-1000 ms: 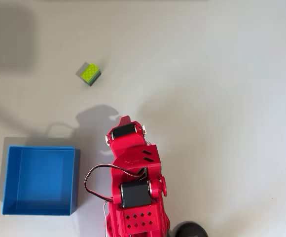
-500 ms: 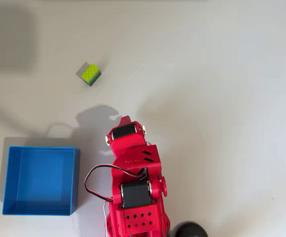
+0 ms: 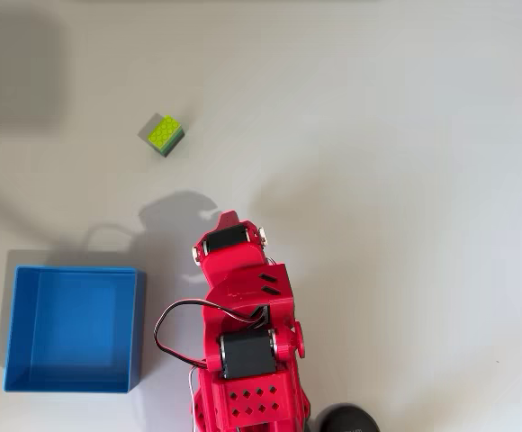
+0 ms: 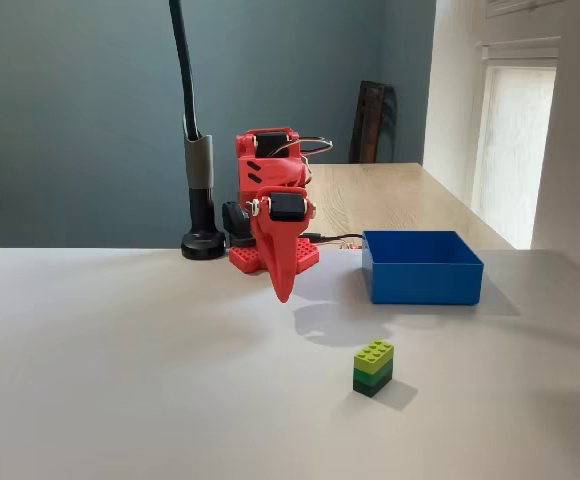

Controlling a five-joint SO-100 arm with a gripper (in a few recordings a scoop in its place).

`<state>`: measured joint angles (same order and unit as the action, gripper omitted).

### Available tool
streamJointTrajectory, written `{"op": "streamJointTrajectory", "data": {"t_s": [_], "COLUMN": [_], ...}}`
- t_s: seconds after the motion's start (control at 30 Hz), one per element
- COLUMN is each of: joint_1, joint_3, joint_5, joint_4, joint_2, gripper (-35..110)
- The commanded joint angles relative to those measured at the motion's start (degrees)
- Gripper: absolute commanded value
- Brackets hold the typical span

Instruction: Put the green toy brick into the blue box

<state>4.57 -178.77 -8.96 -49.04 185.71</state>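
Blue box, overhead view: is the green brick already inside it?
No: the green brick lies on the bare table, well apart from the blue box, whose floor holds nothing.

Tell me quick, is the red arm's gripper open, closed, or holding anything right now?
Red two-finger gripper: closed, fingers together in a point, holding nothing, hanging above the table. The small lime-green studded plastic brick sits apart on the table.

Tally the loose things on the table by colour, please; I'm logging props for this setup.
Green: 1, the green toy brick
Blue: 1, the blue box
Total: 2
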Motion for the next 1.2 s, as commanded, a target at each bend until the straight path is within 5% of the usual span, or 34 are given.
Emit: {"op": "streamJointTrajectory", "data": {"t_s": [0.0,0.8,1.17], "joint_1": [1.3,2.5,3.6], "joint_3": [-0.7,0.9,15.0], "joint_5": [-2.5,-2.3,-3.9], "joint_4": [0.6,3.5,3.9], "joint_2": [1.0,0.6,-7.8], "gripper": [0,0,0]}}
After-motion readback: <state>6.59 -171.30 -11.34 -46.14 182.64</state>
